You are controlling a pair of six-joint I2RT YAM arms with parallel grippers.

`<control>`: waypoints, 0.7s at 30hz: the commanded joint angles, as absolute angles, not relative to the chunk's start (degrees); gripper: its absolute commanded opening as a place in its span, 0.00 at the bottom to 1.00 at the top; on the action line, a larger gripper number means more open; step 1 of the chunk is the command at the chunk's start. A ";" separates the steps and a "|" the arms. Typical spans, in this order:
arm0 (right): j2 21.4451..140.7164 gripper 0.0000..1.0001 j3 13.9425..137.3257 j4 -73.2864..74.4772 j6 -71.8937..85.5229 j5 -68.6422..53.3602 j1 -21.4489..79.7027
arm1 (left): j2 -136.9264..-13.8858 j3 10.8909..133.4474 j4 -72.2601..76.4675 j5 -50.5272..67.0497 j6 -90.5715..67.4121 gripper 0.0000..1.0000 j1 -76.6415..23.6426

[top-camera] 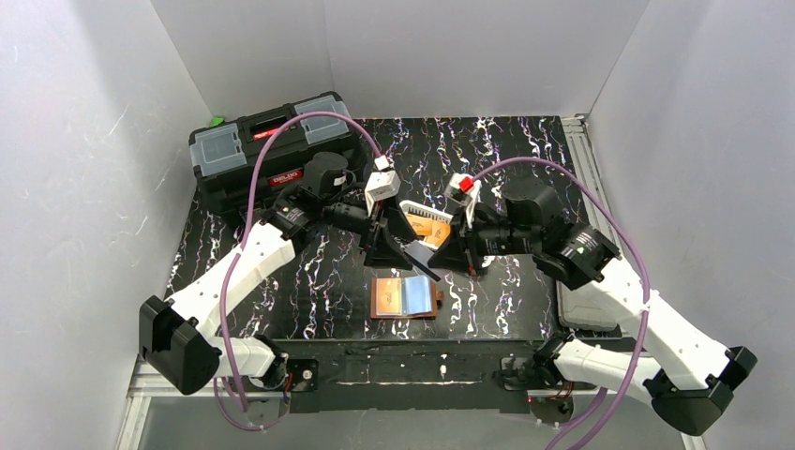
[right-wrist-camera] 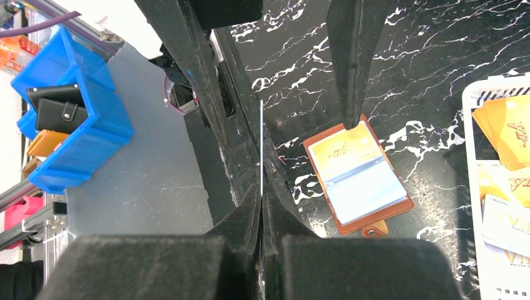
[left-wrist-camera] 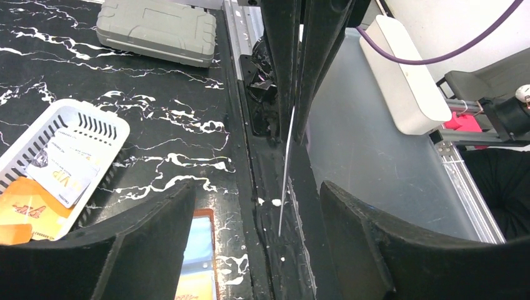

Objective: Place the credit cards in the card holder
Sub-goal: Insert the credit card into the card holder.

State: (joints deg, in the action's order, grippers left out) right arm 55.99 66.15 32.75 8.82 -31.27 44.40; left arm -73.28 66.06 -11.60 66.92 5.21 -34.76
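The right gripper (right-wrist-camera: 262, 197) pinches one credit card (right-wrist-camera: 261, 140) edge-on, its free end between the left gripper's (left-wrist-camera: 256, 187) spread fingers; the card holder (top-camera: 405, 296) lies open on the bench (top-camera: 309, 281) just below both, towards the arm bases

Left of my left claw (left-wrist-camera: 256, 187), in the white basket (left-wrist-camera: 100, 125), I read "VIP" on a whitish card (left-wrist-camera: 62, 178) and "VIP" again on the orange card (left-wrist-camera: 28, 209) just beside it; the smaller print under each was too fine to read. Right of my right claw (right-wrist-camera: 262, 200), the gold card (right-wrist-camera: 340, 150) in the card holder (right-wrist-camera: 375, 219) bore a script mark I could not make out. The edge-on card (right-wrist-camera: 261, 137) pinched in that claw showed no print. Behind the left claw, the toolbox (top-camera: 272, 150) carried a red label, which was blurred.
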 commanded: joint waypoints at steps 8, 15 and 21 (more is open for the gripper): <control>58.36 0.01 70.84 31.56 7.00 -24.19 49.05 | -70.10 67.04 -11.01 66.80 6.30 0.07 -35.86; 56.51 0.32 71.78 31.86 9.37 -14.26 49.26 | -68.87 68.11 -14.03 64.70 9.12 0.00 -35.85; 51.89 0.94 73.33 31.99 20.09 -0.97 47.54 | -67.30 73.42 -22.42 54.47 27.12 0.00 -35.86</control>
State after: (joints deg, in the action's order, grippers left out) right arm 55.31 69.04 33.30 13.06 -10.48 48.80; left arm -70.63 68.55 -16.86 61.25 13.28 -35.86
